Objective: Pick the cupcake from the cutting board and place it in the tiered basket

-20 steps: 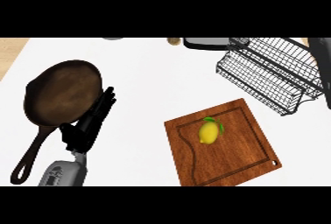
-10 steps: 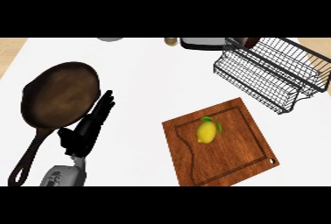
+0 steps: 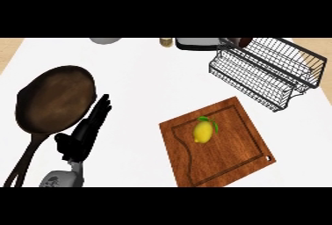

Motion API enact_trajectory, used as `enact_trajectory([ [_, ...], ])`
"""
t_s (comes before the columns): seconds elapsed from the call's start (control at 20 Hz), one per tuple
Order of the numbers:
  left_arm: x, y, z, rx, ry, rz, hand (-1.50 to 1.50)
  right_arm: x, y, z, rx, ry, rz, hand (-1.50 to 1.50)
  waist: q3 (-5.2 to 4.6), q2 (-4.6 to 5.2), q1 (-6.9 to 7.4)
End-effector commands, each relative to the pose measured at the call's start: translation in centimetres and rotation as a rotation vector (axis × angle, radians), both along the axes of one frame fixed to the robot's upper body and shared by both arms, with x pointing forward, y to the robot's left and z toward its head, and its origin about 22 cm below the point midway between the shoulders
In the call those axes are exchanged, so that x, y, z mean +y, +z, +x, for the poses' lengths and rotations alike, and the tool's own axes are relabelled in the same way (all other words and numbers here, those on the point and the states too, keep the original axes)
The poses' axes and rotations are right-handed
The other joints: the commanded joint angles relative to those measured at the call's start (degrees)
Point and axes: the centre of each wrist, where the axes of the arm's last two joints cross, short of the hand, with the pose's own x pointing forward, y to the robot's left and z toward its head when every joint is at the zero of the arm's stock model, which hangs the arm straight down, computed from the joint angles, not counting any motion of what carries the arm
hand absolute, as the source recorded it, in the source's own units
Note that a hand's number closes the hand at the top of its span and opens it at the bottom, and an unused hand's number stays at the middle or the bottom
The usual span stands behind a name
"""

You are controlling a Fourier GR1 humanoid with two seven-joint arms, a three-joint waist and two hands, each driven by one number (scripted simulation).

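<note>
Here, only 1 hand shows: the left hand (image 3: 83, 136), black, coming up from the lower left with its fingers (image 3: 100, 107) held straight and close together, pointing up and slightly right. They curl round nothing and hold nothing. The fingers lie right beside the right rim of the dark frying pan (image 3: 55, 99); whether they touch it cannot be told. The pan's handle runs down toward the lower left, alongside the grey forearm (image 3: 63, 178).

The thing on the wooden cutting board (image 3: 227, 154) is a yellow lemon (image 3: 203, 131) with a green leaf at its upper end; no cupcake shows. The lemon lies well to the right of the fingertips and a little lower, with bare white counter (image 3: 142, 79) between them. It rests on the upper middle of the board, inside the groove that runs round the board's edge, and is the only thing on the board.

The black wire tiered basket (image 3: 269, 70) stands up and to the right of the lemon, far from the fingers, its near lower corner to the right of the board's top corner and slightly lower. Nothing can be seen inside its wire tiers.
</note>
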Motion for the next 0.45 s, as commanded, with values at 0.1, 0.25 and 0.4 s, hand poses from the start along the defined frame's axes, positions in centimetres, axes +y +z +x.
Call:
enact_trajectory([
  [0.1,2.1,0.1,0.2,0.006,0.036,0.006,0.00,-6.5,0.5,-7.3,-0.140,-0.035,0.000,-1.50,0.05,-0.33,-1.55],
  [0.25,0.5,-0.9,-0.5,0.005,0.038,0.012,0.00,-8.6,-1.0,-11.4,-0.100,-0.058,-0.031,-1.50,0.00,-0.33,-1.79],
  [0.4,1.9,0.1,-0.7,0.009,0.059,-0.007,0.00,-12.5,-1.2,-16.4,-0.072,-0.022,-0.025,-1.50,0.06,-0.42,-2.20],
])
